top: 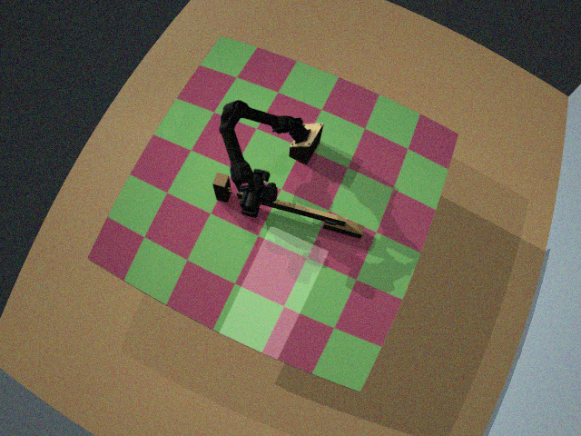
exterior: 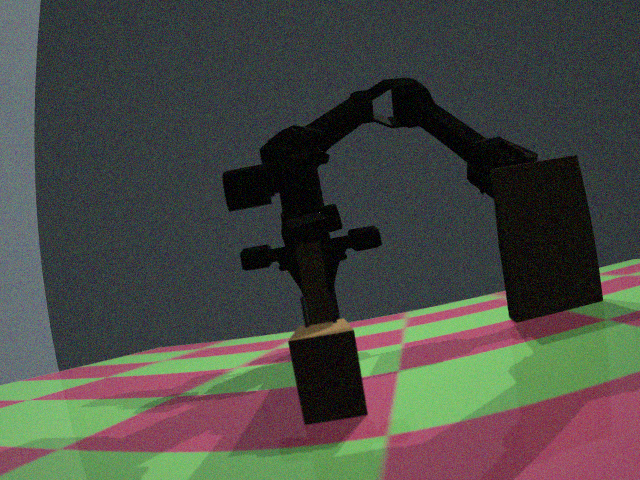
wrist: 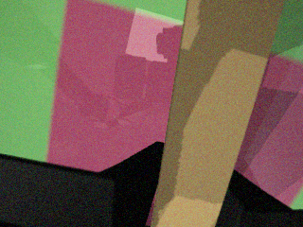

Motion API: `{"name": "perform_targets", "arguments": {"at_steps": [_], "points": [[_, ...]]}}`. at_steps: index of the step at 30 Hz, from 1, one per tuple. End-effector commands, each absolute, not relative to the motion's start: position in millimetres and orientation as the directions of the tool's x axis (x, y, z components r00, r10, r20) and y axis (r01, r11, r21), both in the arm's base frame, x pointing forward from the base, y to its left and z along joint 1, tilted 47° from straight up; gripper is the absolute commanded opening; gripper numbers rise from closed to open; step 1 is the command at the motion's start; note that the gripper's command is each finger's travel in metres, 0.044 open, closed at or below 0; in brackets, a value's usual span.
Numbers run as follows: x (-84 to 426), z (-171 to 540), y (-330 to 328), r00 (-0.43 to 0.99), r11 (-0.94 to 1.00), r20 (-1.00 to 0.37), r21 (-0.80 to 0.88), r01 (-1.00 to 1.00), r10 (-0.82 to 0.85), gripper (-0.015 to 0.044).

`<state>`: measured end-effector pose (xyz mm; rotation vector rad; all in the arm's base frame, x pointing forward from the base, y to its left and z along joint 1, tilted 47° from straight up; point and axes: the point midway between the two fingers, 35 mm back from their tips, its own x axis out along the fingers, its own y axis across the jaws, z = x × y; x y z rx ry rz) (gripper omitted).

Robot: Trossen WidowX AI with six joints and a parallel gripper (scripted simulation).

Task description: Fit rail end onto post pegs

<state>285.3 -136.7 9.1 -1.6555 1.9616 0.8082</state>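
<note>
The wooden rail (top: 305,211) (exterior: 313,273) (wrist: 222,109) slopes: its far end is at the low footboard block (top: 346,230) (exterior: 328,378), and its near end is raised higher. My gripper (top: 254,198) (exterior: 319,291) (wrist: 180,153) is shut on the rail close to its near end. The short post (top: 221,187) stands just beyond that end in the top view, with a small gap seeming to show between them. The post is not visible in the exterior view. The pegs and holes are too small, dark or hidden to make out, and the bracket fit is unclear.
The arm's base stands on a dark block (top: 303,152) (exterior: 547,237) to one side of the rail. A green and magenta checkered mat (top: 187,282) (exterior: 439,403) lies under everything on the tan table top (top: 93,328). Shadows and a bright patch fall across the mat.
</note>
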Motion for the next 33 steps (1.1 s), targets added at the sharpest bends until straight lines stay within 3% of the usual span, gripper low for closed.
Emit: {"name": "perform_targets", "arguments": {"at_steps": [1,33], "points": [[287.3,10.1,-132.8,-0.177,0.107,-0.679,0.144,-0.984,-0.713,0.0000],[289.4,18.2,-124.2,-0.176,0.106,-0.679,0.144,-0.984,-0.712,0.0000]]}}
